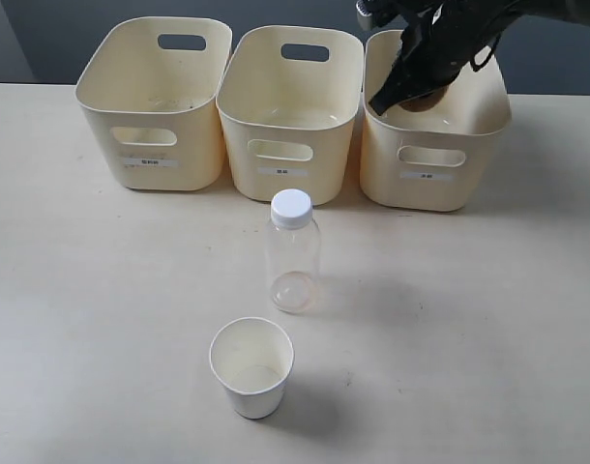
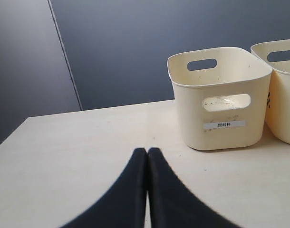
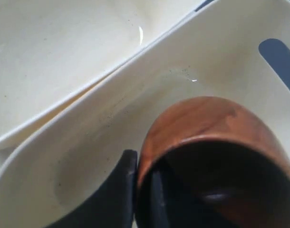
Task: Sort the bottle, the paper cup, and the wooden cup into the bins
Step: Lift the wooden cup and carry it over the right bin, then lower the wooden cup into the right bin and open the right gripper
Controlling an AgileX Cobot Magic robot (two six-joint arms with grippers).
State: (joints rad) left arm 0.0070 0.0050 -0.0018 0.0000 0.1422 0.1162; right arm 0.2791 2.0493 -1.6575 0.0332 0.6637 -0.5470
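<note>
The clear bottle (image 1: 294,249) with a white cap stands upright at the table's middle. In front of it sits the white paper cup (image 1: 251,366), upright and empty. My right gripper (image 1: 399,89) hangs over the right bin (image 1: 436,159), shut on the rim of the wooden cup (image 3: 207,128), one finger outside the wall and one inside. The cup hangs inside that bin (image 3: 88,156), above its floor. In the exterior view only a brown sliver of the wooden cup (image 1: 432,97) shows. My left gripper (image 2: 147,154) is shut on nothing, high over the table near the left bin (image 2: 221,99).
The left bin (image 1: 155,106) and the middle bin (image 1: 290,111) stand in a row with the right one along the table's far side. A dark wall rises behind them. The left arm is out of the exterior view.
</note>
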